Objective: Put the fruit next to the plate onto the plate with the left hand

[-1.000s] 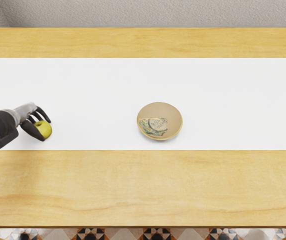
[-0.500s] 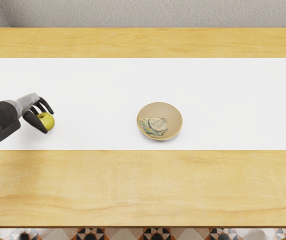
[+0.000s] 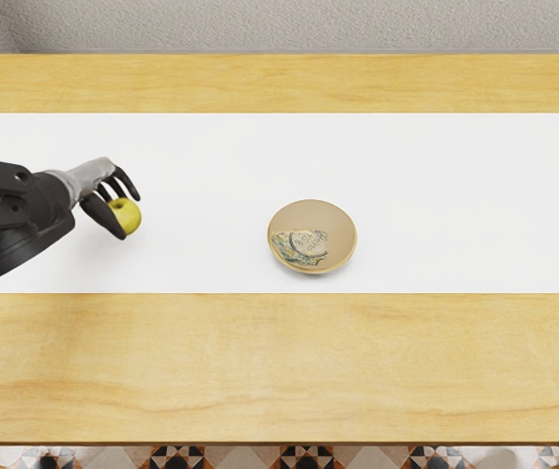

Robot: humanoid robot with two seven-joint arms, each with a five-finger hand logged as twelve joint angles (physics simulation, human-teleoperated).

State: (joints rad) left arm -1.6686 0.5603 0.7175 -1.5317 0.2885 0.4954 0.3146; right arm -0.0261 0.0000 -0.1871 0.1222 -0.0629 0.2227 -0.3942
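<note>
Rightward and farther up the bench (image 3: 279, 362) since a second ago, my left robot hand (image 3: 107, 198) is gripping the yellow-green fruit (image 3: 126, 216), fingers (image 3: 121, 182) curling around it for the carry; it is sitting over the white strip (image 3: 407, 176), well apart from the plate (image 3: 312, 236).

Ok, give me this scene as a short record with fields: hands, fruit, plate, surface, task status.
left hand: arm enters from the left edge, fingers closed on the fruit
right hand: not in view
fruit: yellow-green, held, well left of the plate
plate: tan, patterned centre, on the runner
surface: wooden table, white runner
task status: fruit not yet on plate
</note>
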